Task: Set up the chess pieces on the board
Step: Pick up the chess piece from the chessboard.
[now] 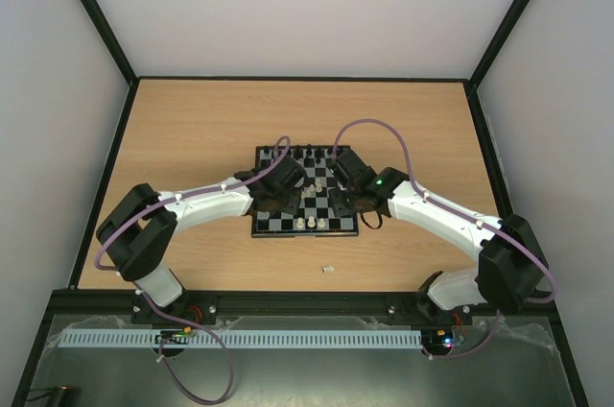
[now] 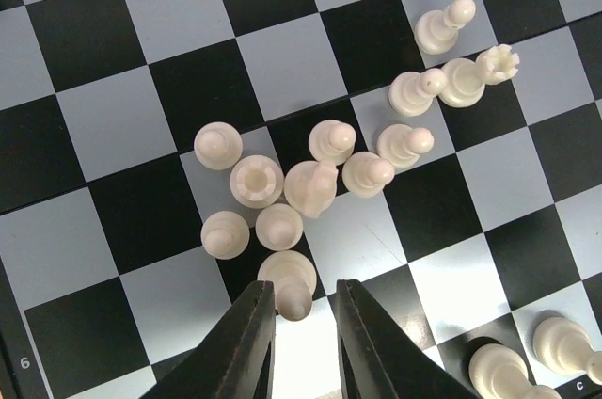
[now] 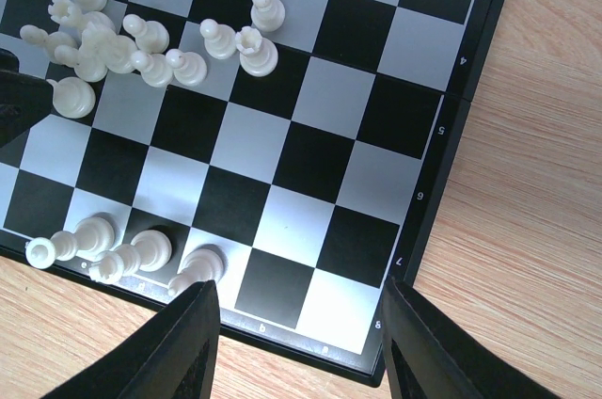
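Nearest the left wrist lens: left gripper (image 2: pixel 303 297), its two black fingers only a little apart, straddling the head of one upright cream-white pawn (image 2: pixel 285 272). Pale square showing between that head and one finger, so not clamped on it. Just beyond, a tight huddle of cream-white chess pieces (image 2: pixel 315 183) in the middle of the board (image 2: pixel 113 117), several touching, all standing upright, spread over neighbouring dark and light squares. Farther off, a looser group of four, among them a notched-crown piece (image 2: pixel 497 64). Off to the side by the border, two more cream ones.

Closest in the right wrist view: right gripper (image 3: pixel 301 343), fingers wide apart, nothing between them, hanging over the board's black border and a strip of worktop (image 3: pixel 527 230). Just past one finger, a row of three pieces (image 3: pixel 141 250) on the squares along that border. Beyond, across several bare squares, the same cream huddle.

From above: both arms reaching inward from either side, both grippers over the board at mid-worktop. Between board and arm bases, a pale speck (image 1: pixel 328 269) on the wood, too small to identify. Along the board's far edge, black pieces (image 1: pixel 309 152) in a line.
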`<state>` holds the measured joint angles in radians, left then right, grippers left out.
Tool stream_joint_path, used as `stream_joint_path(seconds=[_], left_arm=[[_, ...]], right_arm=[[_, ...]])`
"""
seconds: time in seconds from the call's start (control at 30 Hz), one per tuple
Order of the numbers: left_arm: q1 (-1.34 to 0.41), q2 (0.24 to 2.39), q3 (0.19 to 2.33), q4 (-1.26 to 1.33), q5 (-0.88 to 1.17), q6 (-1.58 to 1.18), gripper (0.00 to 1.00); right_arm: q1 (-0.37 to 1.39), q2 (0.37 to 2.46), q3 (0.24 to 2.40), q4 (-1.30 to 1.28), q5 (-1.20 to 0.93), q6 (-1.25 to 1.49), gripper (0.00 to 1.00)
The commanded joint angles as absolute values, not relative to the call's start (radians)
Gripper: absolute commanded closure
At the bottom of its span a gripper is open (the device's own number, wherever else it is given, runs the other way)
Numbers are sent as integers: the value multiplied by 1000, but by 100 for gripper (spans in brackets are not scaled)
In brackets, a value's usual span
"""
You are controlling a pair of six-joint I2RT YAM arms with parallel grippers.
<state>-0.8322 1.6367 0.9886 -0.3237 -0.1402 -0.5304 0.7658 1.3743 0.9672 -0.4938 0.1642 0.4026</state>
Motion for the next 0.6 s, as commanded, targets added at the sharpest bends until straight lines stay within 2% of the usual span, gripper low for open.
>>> stream_joint_path(seconds=[0.0, 0.33, 0.57], left_arm=[[-840, 1656, 1017, -342, -154, -531, 81], [-840, 1671, 1023, -342, -160, -531, 81], [-841, 1676, 1028, -347, -166, -532, 91]], right_arm=[[762, 1356, 951, -511, 158, 390, 52], [762, 1356, 951, -509, 157, 388, 52], [762, 1355, 950, -509, 157, 388, 52]])
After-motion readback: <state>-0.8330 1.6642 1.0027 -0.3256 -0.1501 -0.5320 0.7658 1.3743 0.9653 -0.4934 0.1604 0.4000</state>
